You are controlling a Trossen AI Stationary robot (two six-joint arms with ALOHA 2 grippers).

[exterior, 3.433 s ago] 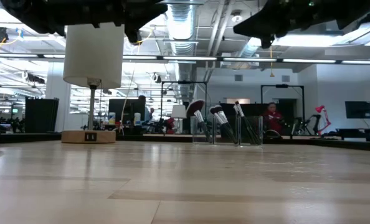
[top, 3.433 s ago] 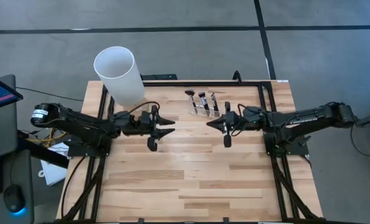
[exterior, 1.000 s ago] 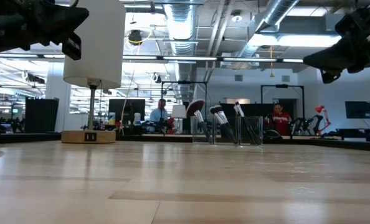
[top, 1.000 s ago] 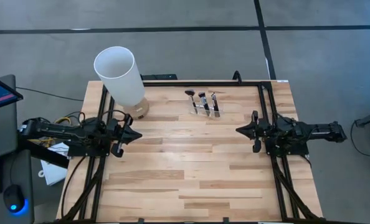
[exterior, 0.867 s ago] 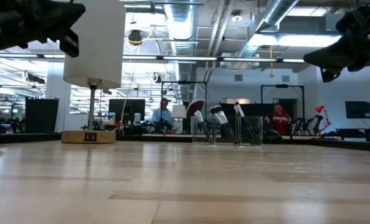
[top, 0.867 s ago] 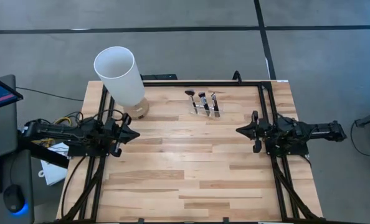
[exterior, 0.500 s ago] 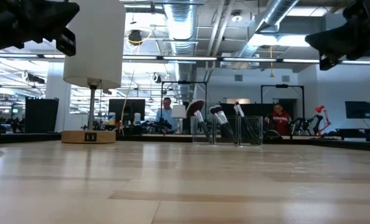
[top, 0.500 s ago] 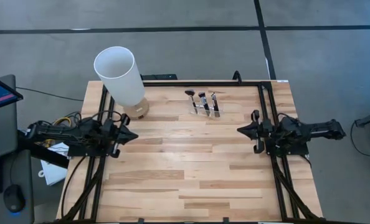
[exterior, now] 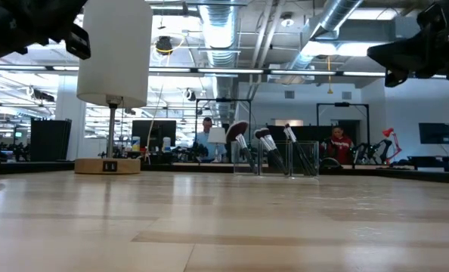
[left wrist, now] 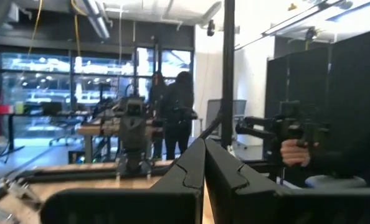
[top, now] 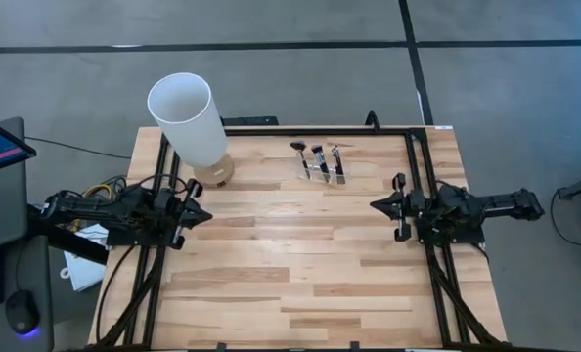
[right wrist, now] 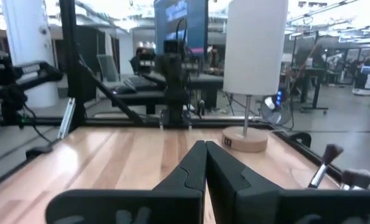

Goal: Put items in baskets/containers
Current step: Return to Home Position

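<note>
While my arms sit folded at the tabletop point(top: 290, 279) edges, my left end effector point(top: 201, 216) rests at nine o'clock and my right end effector point(top: 379, 205) at three, both clenched on nothing. The brushes point(top: 316, 154) stand in the holder point(top: 322, 177) at twelve. I judge the risk small: a stray swing toward twelve could topple the light holder or the lamp point(top: 186, 119) at ten.

the table point(top: 290, 259) lies open at middle and near side; white cylinder point(top: 186, 117) and brush holder point(top: 320, 172) stand along its far edge.
</note>
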